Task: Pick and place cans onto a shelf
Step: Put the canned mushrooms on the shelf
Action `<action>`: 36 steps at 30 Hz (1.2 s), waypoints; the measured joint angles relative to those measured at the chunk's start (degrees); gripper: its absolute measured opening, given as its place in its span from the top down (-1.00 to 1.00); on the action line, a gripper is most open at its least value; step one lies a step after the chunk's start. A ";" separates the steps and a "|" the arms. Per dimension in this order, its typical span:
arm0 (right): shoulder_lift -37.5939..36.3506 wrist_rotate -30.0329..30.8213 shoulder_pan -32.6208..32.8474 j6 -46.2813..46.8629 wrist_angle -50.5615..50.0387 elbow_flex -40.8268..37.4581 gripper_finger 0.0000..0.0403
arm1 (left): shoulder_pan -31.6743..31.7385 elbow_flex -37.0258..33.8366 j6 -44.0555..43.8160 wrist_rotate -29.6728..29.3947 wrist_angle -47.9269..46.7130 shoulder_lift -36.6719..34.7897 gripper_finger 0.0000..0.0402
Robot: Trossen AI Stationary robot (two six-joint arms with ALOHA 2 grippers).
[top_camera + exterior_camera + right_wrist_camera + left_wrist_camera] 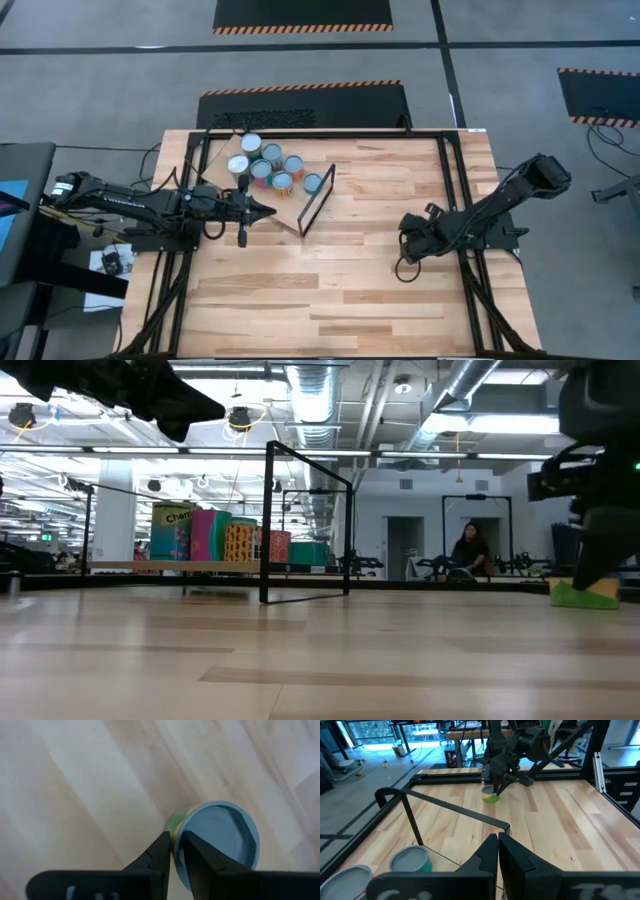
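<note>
Your right gripper (175, 851) straddles the rim of a green can (220, 840) on the table (380, 300). Your left gripper (498, 851) is shut tight beside the shelf (290, 205).

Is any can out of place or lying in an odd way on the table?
Yes. One green can lies apart from the group of cans on the shelf, far across the table under the right hand, which straddles its rim.

Pale planked wood tabletop (380, 290) (smooth, satin); cans (270, 166) with dull metal tops
</note>
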 joint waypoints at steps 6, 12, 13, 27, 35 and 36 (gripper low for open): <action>3.84 1.03 -1.12 -1.88 0.67 0.22 0.64 | -0.51 0.01 0.00 0.01 -0.12 0.00 0.98; 4.26 -0.06 -1.08 -6.58 3.75 2.54 0.91 | -0.83 0.01 -0.17 -0.82 -0.11 0.00 0.98; 4.13 -1.47 -1.07 -7.29 4.02 3.54 0.94 | -0.83 0.01 -0.26 -1.37 -0.11 0.00 0.98; 17.31 -3.78 -4.19 -35.08 36.70 20.78 0.96 | -0.83 0.01 0.07 -2.27 0.06 -0.02 0.98; 36.67 -8.32 -5.70 -49.02 39.82 38.49 0.94 | -0.83 0.01 -0.01 -2.40 -0.11 -0.02 0.98; 38.59 -8.39 -5.82 -50.01 39.65 40.31 0.94 | -0.83 0.01 -0.02 -2.40 -0.11 -0.02 0.98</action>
